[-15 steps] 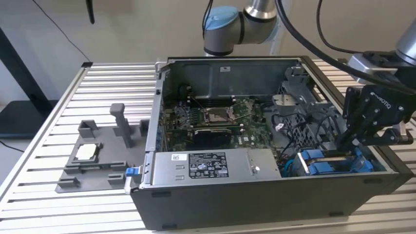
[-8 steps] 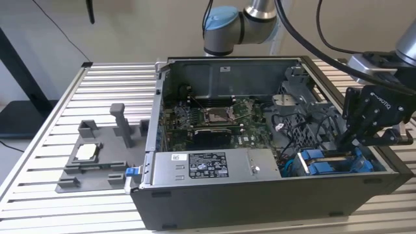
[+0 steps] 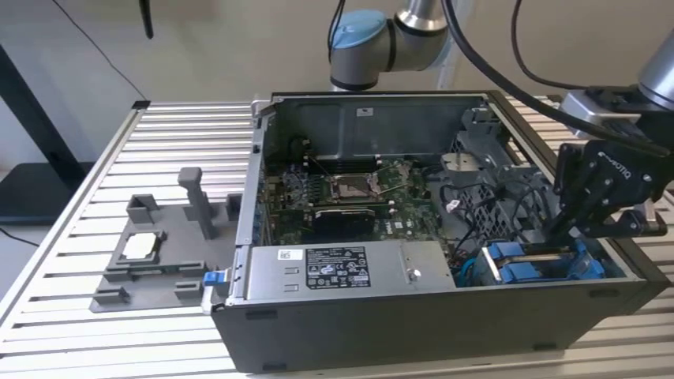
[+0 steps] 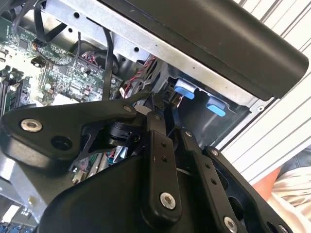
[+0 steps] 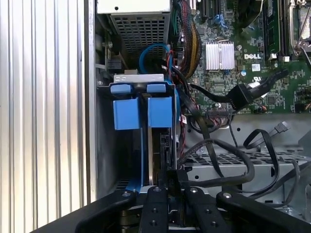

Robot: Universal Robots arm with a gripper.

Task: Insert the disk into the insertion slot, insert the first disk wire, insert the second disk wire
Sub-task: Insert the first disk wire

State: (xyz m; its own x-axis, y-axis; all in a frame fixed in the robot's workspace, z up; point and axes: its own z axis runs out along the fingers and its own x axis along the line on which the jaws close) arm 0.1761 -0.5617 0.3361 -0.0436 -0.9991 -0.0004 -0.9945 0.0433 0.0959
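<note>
Hanging over the drive corner of the open-sided computer case (image 3: 421, 332), your hand (image 5: 171, 190) has its fingers drawn almost together, leaving only a narrow gap filled by a small dark block. You can take that block for the plug end of a disk wire (image 5: 171, 176), since a black lead curves away from it, though the first wrist view is too dark there to be sure.

Directly beyond the fingertips lies the disk (image 5: 160, 112). It sits inside the insertion slot (image 5: 106, 145), with its blue frame tab showing and its dark edge running toward the hand. Just beside it you see a second blue carrier (image 5: 127, 114), with a blue rail (image 5: 142, 155) running from it toward the hand.

In the exterior view the hand points down at those blue frames, at the case's near corner on the exterior view's right. The power-supply box (image 3: 337, 272) lies next to the bay on the exterior view's left, and the motherboard (image 3: 348, 193) sits behind it. Loose black and coloured cables (image 5: 214, 150) crowd the space between board and bay.

The case rests on a slatted metal counter (image 3: 189, 134). A grey jig (image 3: 158, 272) with upright posts stands just beside the case on the exterior view's left.
</note>
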